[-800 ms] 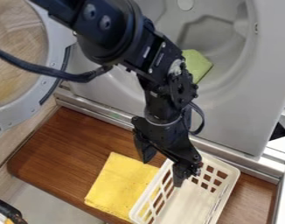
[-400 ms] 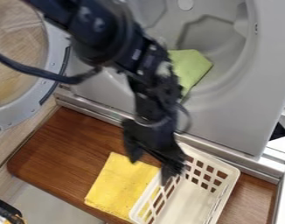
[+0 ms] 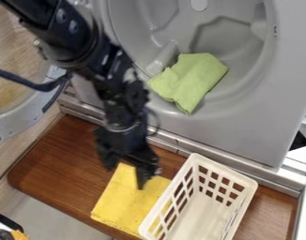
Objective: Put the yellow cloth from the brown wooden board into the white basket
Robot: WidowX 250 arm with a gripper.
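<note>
At the lower right of the frame you have the white basket point(image 3: 199, 218), its left wall beside the yellow cloth point(image 3: 127, 206), which lies flat at the bottom centre on the brown wooden board point(image 3: 61, 164). Your gripper point(image 3: 125, 176) hangs over the cloth's upper part, left of centre, its two fingers apart; you can't tell whether they touch it. Farther back, the green cloth point(image 3: 193, 77) lies rumpled over the lip of the grey drum point(image 3: 231, 42), upper centre, with the round door point(image 3: 18, 124) at your frame's left edge
</note>
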